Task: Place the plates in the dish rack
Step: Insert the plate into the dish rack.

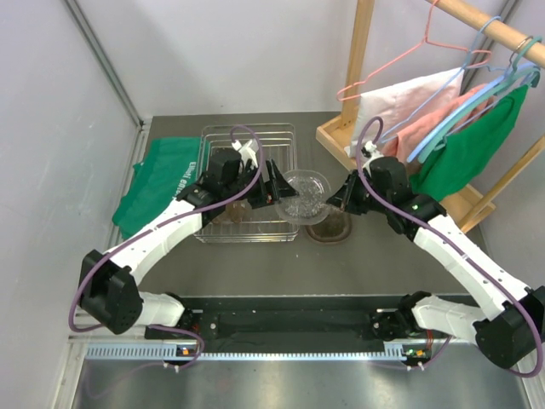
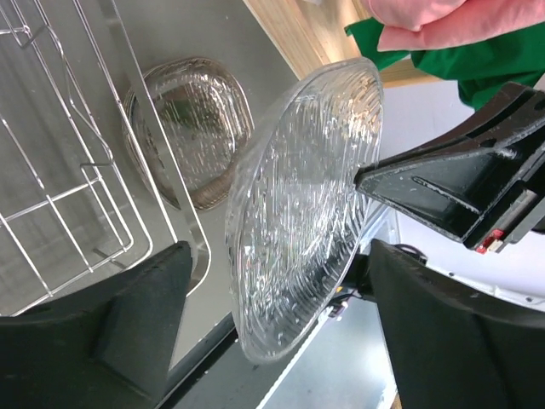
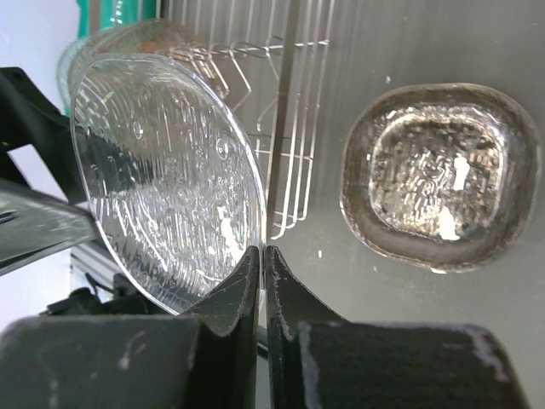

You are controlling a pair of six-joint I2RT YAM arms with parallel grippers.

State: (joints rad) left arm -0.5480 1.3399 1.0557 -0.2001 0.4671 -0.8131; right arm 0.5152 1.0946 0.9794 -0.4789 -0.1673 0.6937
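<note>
A clear ribbed glass plate (image 1: 305,196) is held tilted between the two arms, just right of the dish rack (image 1: 247,136). My right gripper (image 3: 262,251) is shut on the right rim of this plate (image 3: 162,170). My left gripper (image 2: 279,256) is open, its fingers straddling the opposite edge of the plate (image 2: 298,213) with a gap on each side. A brown-tinted plate (image 3: 438,175) lies flat on the table beside the rack (image 3: 298,102). Another brownish plate (image 3: 153,43) shows in the rack, partly hidden.
A green cloth (image 1: 157,183) lies left of the rack. A wooden clothes stand (image 1: 358,77) with hangers and pink and green garments (image 1: 464,145) rises at the right, close behind my right arm. Grey walls close in the left and back.
</note>
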